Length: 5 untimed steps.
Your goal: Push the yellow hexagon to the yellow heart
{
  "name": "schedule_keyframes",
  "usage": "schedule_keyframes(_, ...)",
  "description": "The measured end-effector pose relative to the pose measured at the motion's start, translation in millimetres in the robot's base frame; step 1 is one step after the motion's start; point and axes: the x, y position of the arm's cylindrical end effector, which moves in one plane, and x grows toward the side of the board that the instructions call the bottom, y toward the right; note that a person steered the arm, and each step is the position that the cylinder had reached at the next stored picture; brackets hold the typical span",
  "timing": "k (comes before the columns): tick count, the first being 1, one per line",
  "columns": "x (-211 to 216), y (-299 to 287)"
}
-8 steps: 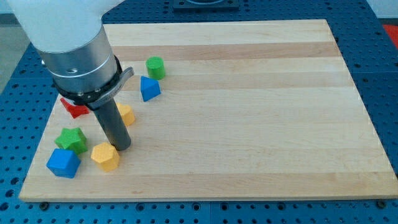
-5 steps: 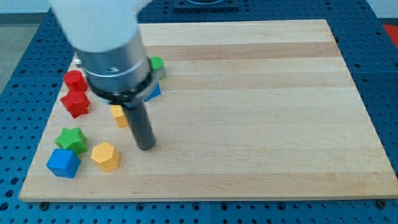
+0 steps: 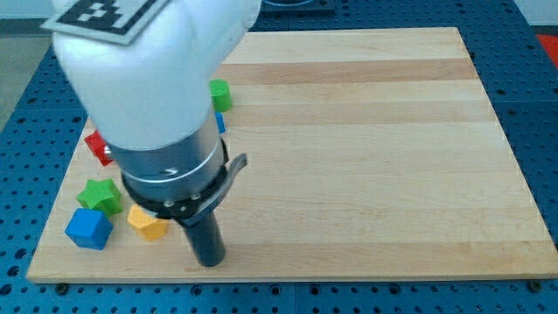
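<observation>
The yellow hexagon (image 3: 146, 222) lies near the board's bottom-left, partly covered by the arm. My tip (image 3: 209, 260) rests on the board close to the view's bottom edge, to the right of and slightly below the hexagon, apart from it. The yellow heart is hidden behind the arm's body.
A blue cube (image 3: 88, 228) and a green star (image 3: 101, 196) sit left of the hexagon. A red block (image 3: 96, 146) peeks out at the left. A green cylinder (image 3: 219, 93) and the edge of a blue block (image 3: 221, 123) show behind the arm. The board's bottom edge (image 3: 288, 277) is near the tip.
My tip has moved from beside the hexagon rightward, then down toward the view's bottom edge. The arm now hides the yellow heart and most of the red blocks. The hexagon has not moved.
</observation>
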Motion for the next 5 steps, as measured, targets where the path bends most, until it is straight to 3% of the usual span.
schedule_keyframes(3, 2.3, -61.6)
schedule_keyframes(5, -58.9, -60.2)
